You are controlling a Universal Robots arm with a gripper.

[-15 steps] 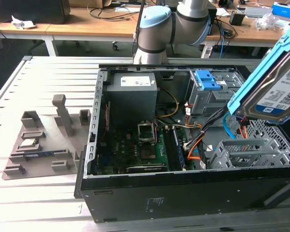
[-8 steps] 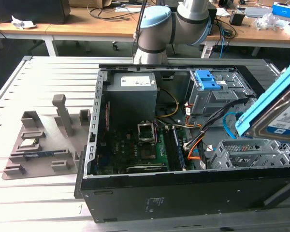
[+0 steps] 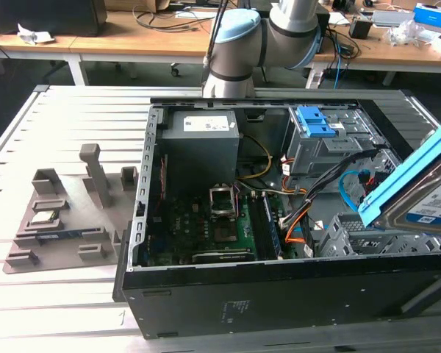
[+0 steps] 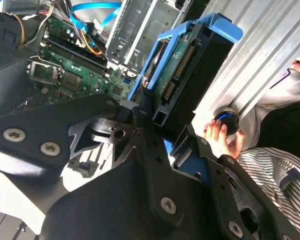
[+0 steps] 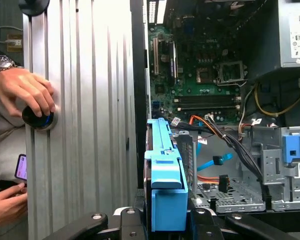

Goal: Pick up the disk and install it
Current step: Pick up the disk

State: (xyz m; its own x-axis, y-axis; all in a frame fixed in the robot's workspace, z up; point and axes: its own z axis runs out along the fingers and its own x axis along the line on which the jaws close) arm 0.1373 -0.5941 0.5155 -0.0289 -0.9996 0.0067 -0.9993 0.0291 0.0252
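Note:
The disk, a silver drive in a bright blue carrier frame, hangs tilted above the open computer case at the exterior view's right edge. In both wrist views my gripper is shut on the disk, its black fingers pressing on either side of the frame. The drive's connector edge points back toward the gripper. Below and beside the disk sits the case's metal drive cage.
Inside the case are a grey power-supply box, the motherboard, loose cables and a blue latch on the cage. A grey fixture lies at the exterior view's left. A person's hand rests on a knob on the ribbed table.

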